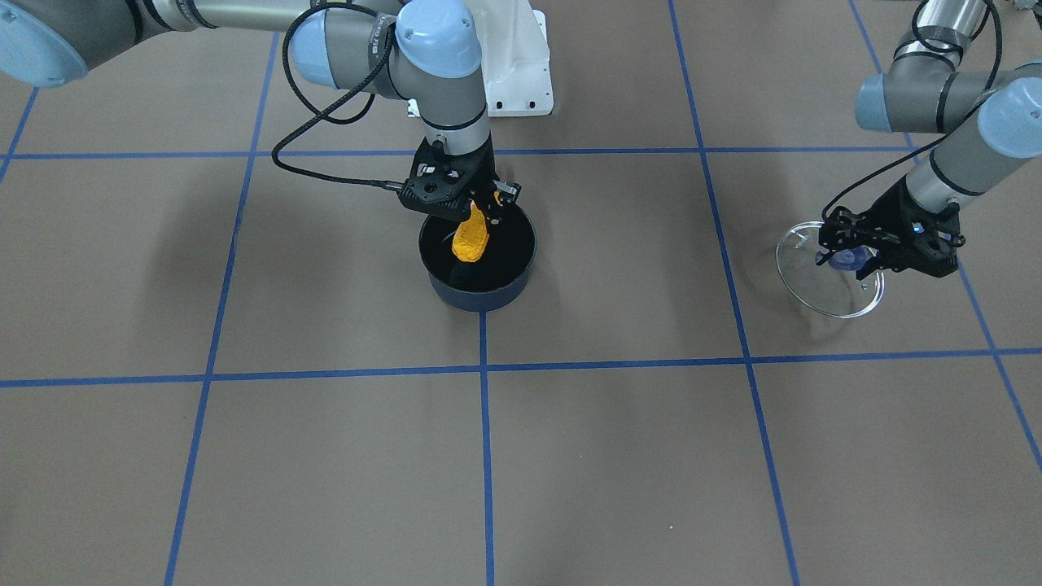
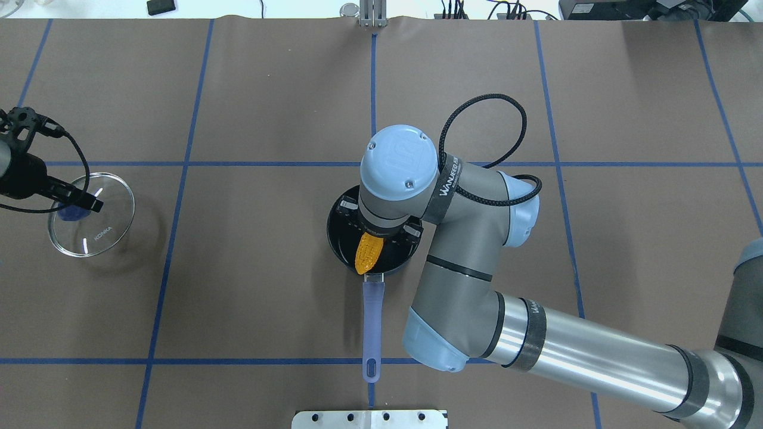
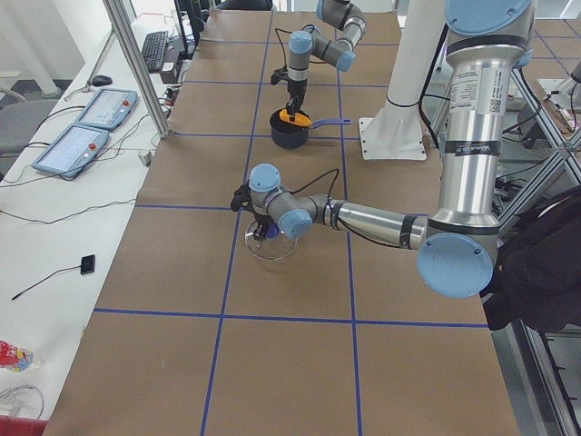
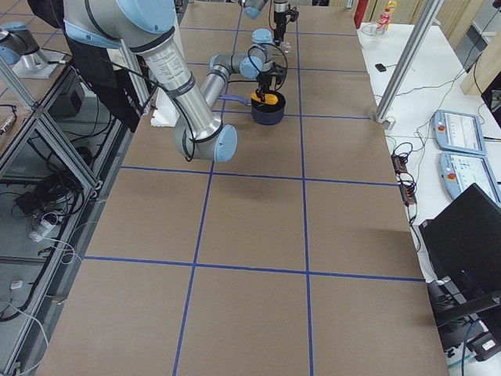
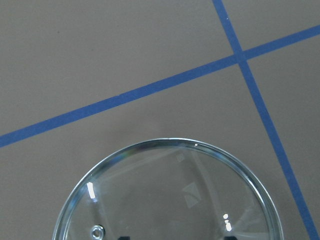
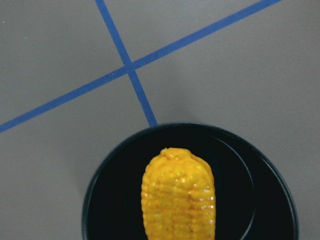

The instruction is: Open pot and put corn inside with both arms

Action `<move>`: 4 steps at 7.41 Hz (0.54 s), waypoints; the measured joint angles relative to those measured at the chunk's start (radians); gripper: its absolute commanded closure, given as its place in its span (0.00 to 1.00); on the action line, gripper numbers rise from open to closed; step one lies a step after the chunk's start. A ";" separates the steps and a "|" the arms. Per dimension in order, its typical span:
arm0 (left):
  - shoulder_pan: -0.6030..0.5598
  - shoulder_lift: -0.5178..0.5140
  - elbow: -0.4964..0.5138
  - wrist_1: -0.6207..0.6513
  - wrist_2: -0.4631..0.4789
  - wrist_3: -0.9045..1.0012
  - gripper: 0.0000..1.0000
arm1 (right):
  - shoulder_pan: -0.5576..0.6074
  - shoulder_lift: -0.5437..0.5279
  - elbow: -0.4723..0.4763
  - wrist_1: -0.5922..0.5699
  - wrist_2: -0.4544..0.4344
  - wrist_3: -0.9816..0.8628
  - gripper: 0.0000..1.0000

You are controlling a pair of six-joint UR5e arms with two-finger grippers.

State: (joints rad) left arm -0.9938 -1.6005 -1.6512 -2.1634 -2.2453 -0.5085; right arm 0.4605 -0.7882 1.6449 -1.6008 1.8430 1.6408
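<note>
Worktop: brown, ruled with blue tape; carries the pot near its middle.
Pot: dark and open, lid already off; its long bluish handle points toward the robot.
Lid: clear glass, tilted, well apart from the pot on the robot's left; whether its lower rim touches the worktop I cannot tell; likely fragile and slick, so the knob is the sensible hold.
Corn: lies crosswise in the gripper over the pot's mouth, an end out on each side, tip at or below the rim; probably light and fairly stiff (the bumpy kernels should give good purchase), best taken across the middle, as here.
Right end effector: pinching the corn's middle; letting go seems to be the next move.
Left end effector: clamped on the lid's blue knob.
</note>
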 measured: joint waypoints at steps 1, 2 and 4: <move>0.000 0.000 0.001 0.001 0.001 0.000 0.50 | -0.006 -0.004 -0.001 0.001 -0.004 -0.005 0.34; 0.000 0.001 0.001 0.001 0.001 0.000 0.50 | -0.006 -0.006 -0.002 0.003 -0.010 -0.010 0.32; 0.000 0.001 0.001 0.002 0.002 -0.001 0.50 | 0.014 -0.005 -0.001 0.002 -0.019 -0.033 0.13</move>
State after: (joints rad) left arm -0.9940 -1.5995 -1.6504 -2.1614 -2.2436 -0.5092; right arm 0.4745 -0.7929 1.6437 -1.5983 1.8241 1.6082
